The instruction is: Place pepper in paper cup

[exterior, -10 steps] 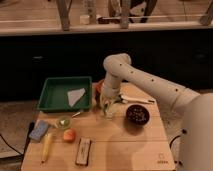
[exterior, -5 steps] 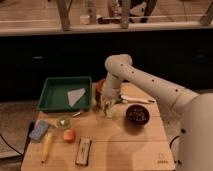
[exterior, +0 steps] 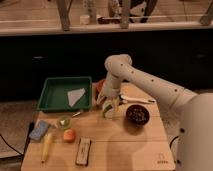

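In the one camera view, you have a wooden table (exterior: 125, 150) with the white arm (exterior: 150, 85) reaching in from the right and bending down near the middle of the back edge. The gripper (exterior: 107, 103) hangs right over the paper cup (exterior: 110, 112), which stands upright just left of the dark bowl (exterior: 136, 115). The gripper stands wide open and has hold of nothing. A greenish thing (exterior: 105, 106) shows at the cup's mouth, and you cannot tell whether it is the pepper. The green tray (exterior: 52, 97) sits at the back left corner with a white scrap (exterior: 76, 96) in it. Along the left edge lie a blue sponge (exterior: 39, 130) and a banana (exterior: 46, 146), with an orange fruit (exterior: 69, 135) beside them. A dark bar (exterior: 83, 150) lies at the front edge.
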`<state>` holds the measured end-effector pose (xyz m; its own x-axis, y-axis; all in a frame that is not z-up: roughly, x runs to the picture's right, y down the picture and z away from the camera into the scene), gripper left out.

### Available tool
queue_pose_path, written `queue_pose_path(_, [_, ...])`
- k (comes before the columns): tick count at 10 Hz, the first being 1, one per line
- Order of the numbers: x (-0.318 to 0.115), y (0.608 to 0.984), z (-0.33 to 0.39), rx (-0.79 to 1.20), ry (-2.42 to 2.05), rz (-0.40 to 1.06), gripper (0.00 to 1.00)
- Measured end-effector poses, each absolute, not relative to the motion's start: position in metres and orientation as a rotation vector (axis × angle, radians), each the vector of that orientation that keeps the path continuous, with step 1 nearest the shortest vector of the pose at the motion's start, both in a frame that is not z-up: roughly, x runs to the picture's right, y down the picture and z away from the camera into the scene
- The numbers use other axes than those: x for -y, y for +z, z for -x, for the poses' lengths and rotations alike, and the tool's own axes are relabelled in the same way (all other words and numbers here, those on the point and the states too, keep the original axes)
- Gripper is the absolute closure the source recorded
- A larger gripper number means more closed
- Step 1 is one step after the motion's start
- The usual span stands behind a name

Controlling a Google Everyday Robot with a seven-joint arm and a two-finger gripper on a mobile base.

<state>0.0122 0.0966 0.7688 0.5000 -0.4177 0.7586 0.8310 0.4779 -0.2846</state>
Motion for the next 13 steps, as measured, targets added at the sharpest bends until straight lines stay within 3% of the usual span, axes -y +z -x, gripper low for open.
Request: queue_pose_path(13, [-0.0922,0.7697,-0.0143,0.677,-0.856,0.708,0.20])
